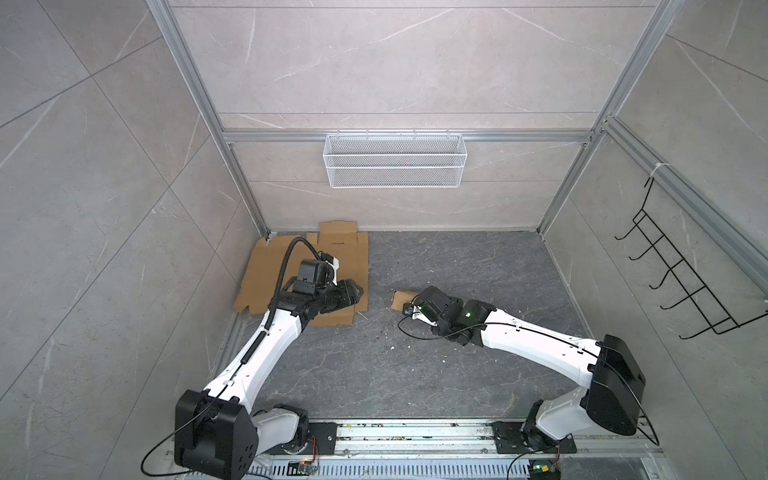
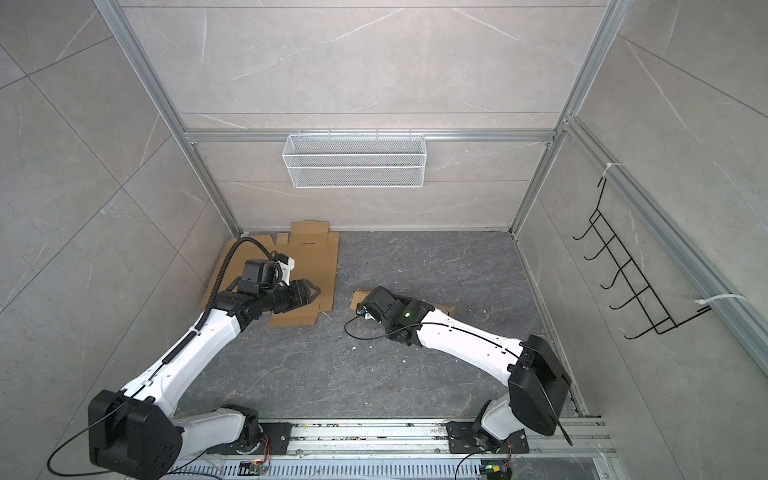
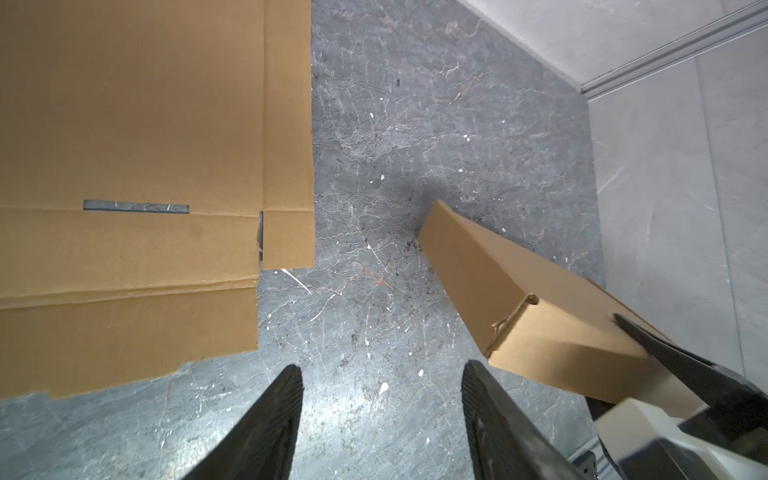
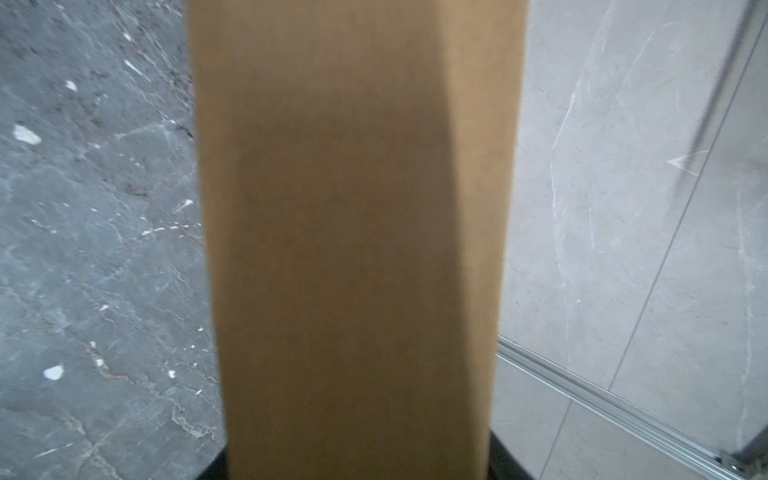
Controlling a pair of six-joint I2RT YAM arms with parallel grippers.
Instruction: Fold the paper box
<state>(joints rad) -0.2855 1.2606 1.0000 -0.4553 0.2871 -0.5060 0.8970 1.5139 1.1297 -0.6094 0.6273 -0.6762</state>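
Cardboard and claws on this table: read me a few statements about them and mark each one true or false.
1. The left claw is open and holds nothing. True.
2. The flat cardboard sheet lies on the right. False: it lies in the left rear corner of the table.
3. The right claw grips the folded box. True.
4. The folded box lies on the flat cardboard sheet. False: bare table separates them.
5. The wire basket on the back wall holds cardboard. False: it looks empty.
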